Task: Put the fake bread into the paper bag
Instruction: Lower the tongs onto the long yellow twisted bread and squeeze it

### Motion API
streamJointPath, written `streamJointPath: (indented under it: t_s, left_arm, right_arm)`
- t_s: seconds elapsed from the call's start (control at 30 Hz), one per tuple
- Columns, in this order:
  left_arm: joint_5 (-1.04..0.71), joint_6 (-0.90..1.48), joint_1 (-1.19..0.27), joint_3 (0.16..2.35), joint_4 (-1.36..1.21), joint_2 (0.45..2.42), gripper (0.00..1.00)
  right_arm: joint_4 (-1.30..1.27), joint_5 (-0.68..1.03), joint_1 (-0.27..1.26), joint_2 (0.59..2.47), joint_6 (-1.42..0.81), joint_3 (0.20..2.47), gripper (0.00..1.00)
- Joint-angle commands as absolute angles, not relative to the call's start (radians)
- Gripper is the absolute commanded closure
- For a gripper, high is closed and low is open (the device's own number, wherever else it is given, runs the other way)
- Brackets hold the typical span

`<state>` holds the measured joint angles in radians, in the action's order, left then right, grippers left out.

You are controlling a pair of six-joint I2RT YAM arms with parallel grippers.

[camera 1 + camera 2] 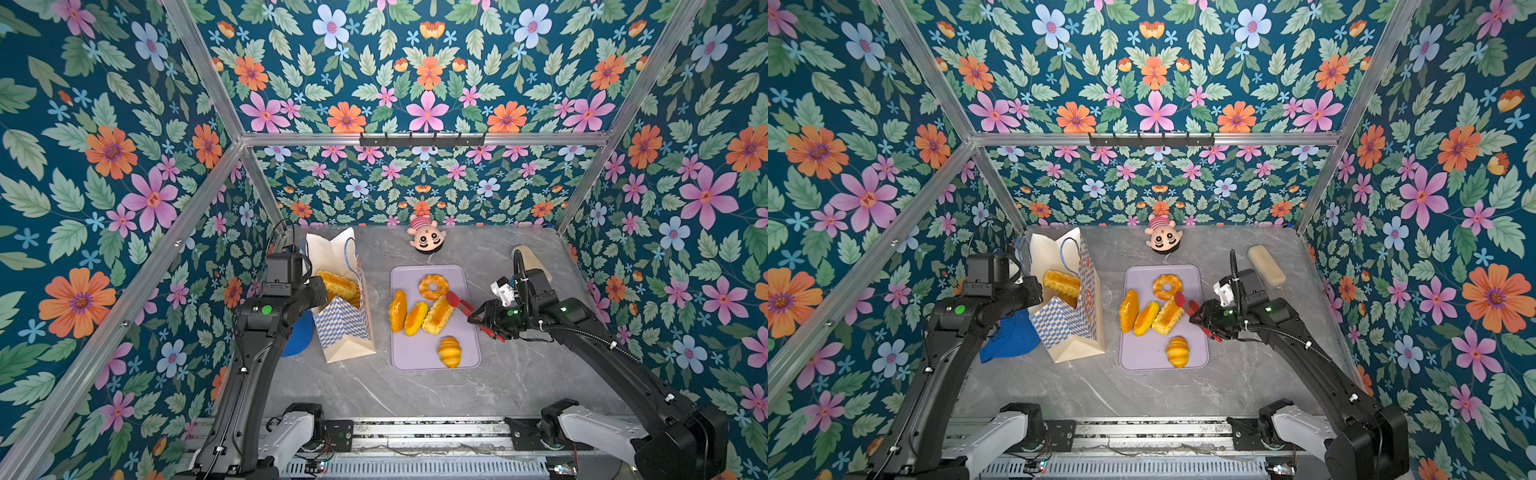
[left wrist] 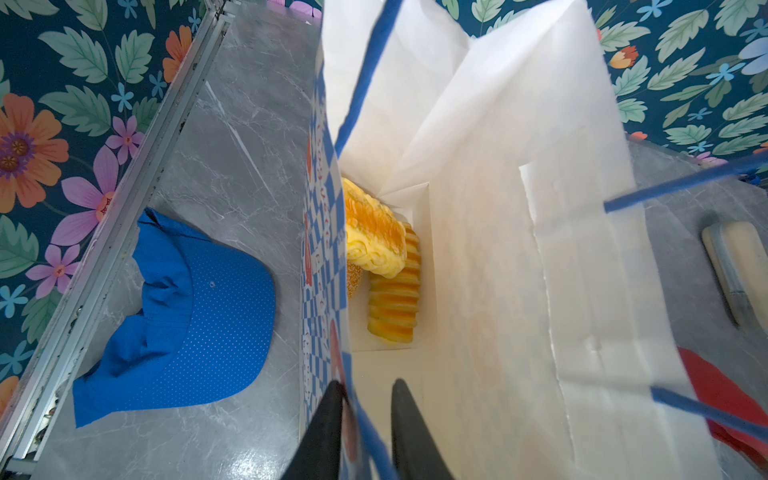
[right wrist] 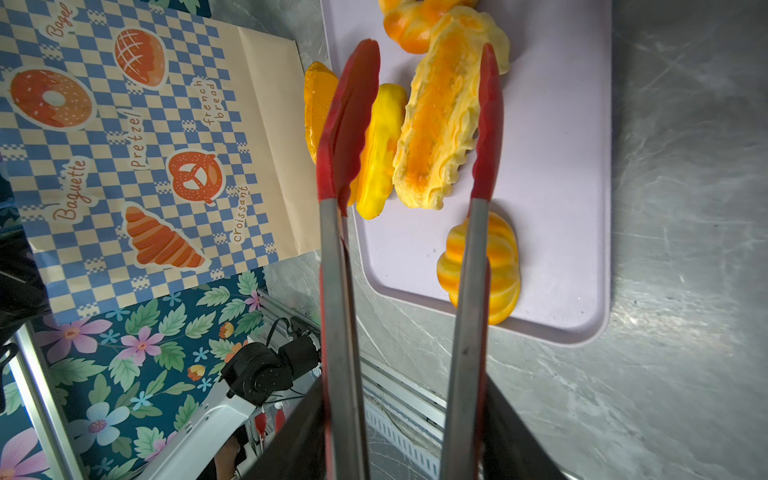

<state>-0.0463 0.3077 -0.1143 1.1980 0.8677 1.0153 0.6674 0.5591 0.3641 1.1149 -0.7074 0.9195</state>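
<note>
The paper bag [image 1: 345, 328] [image 1: 1067, 328] stands upright at the left, mouth open. My left gripper [image 2: 368, 386] [image 1: 320, 289] is shut on its rim and a blue cord. Inside lie a ridged loaf [image 2: 374, 232] [image 1: 338, 286] and a striped loaf [image 2: 395, 303]. My right gripper [image 3: 405, 399] [image 1: 484, 320] is shut on red-tipped tongs [image 3: 353, 116] [image 1: 457, 301]. Their open tips straddle a ridged loaf [image 3: 440, 116] [image 1: 437, 316] on the lavender tray [image 1: 415, 353]. On the tray are also a doughnut [image 1: 433, 286], two ovals [image 1: 397, 311] [image 1: 415, 318] and a croissant [image 1: 449, 352].
A blue cap [image 1: 297, 338] [image 2: 187, 316] lies left of the bag, under my left arm. A doll head [image 1: 426, 239] sits at the back wall. A pale beige block [image 1: 1266, 265] lies at the back right, behind my right arm. Frame posts bound the grey table.
</note>
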Motion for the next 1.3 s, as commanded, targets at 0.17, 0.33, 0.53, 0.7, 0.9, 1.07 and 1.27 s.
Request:
streamJointPath:
  t_s: [0.17,0.33,0.53,0.7,0.9,1.07,1.27]
  left_arm:
    - [-0.044,0.305,-0.114,1.193,0.853,1.014,0.76]
    - [-0.045,0.307,-0.113,1.194,0.853,1.018,0.76]
    - [-0.046,0.305,-0.114,1.195,0.853,1.02,0.76]
    - [-0.046,0.305,-0.114,1.195,0.856,1.02,0.76]
    - [-0.043,0.305,-0.114,1.203,0.864,1.019,0.76]
    - [-0.044,0.305,-0.114,1.206,0.867,1.018,0.76]
    - [-0.041,0.305,-0.114,1.208,0.868,1.021,0.76]
  right_arm:
    - [0.596,0.575,0.355,1.115,-0.732,0.874,0.47]
    - [0.57,0.581,0.347,1.123,-0.739,0.846,0.47]
    - [0.524,0.603,0.337,1.142,-0.749,0.821,0.47]
    - [0.472,0.624,0.333,1.166,-0.767,0.797,0.48]
    - [0.423,0.644,0.328,1.188,-0.781,0.782,0.48]
    - [0.391,0.656,0.328,1.208,-0.785,0.772,0.48]
    - [0.357,0.663,0.325,1.23,-0.792,0.761,0.5]
